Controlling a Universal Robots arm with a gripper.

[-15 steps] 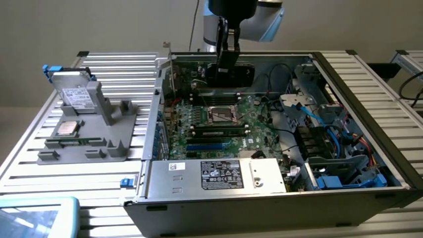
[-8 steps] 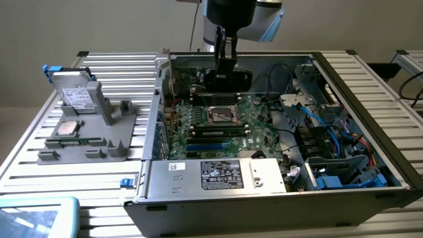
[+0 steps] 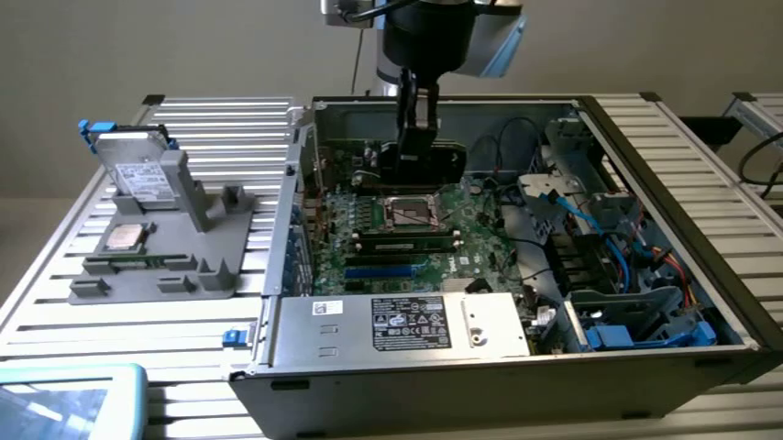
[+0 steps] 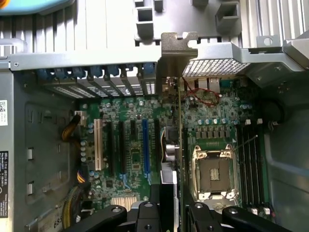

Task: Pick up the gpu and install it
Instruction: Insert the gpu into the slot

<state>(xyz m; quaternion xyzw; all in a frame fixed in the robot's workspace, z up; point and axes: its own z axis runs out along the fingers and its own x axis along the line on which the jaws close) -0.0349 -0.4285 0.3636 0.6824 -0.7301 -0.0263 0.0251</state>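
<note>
My gripper point(image 3: 416, 124) hangs inside the open computer case point(image 3: 685, 229), shut on the gpu point(image 3: 424, 167), a black card held upright just above the motherboard point(image 3: 459, 261) behind the empty processor socket point(image 3: 413, 213). In the wrist view the gpu point(image 4: 179, 145) shows edge-on as a thin grey-green line running from its metal bracket point(image 4: 177, 46) at the case's rear wall down to my gripper point(image 4: 177, 215). It stands between the black expansion slot point(image 4: 157, 140) and the processor socket point(image 4: 212, 173), beside the blue slot point(image 4: 145, 145). Whether it touches a slot is unclear.
A grey fixture point(image 3: 215, 275) at the exterior view's left carries a silver drive point(image 3: 141, 174) with a blue tab, a square processor chip point(image 3: 126, 236) and a memory stick point(image 3: 123, 263). The power supply point(image 3: 404, 325) fills the case's near side; blue cables point(image 3: 612, 238) crowd its right.
</note>
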